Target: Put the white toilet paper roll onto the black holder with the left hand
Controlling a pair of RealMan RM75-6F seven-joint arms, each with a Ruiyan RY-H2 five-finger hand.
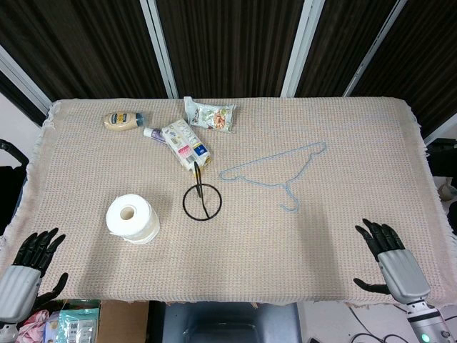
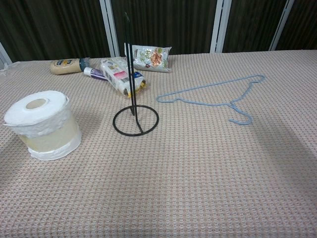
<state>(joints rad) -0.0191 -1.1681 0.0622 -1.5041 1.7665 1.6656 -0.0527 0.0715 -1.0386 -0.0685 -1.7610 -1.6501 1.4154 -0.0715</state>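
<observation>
Left hand (image 1: pixel 25 266) empty, fingers spread, at table (image 1: pixel 321 243) edge; roll (image 1: pixel 133 218) at its 1 o'clock; grip sides, keep core upright over holder (image 1: pixel 202 201) rod

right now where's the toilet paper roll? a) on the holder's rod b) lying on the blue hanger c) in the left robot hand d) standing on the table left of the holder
d: the toilet paper roll stands on end on the table, left of the holder and apart from it; the left robot hand holds nothing.
</observation>
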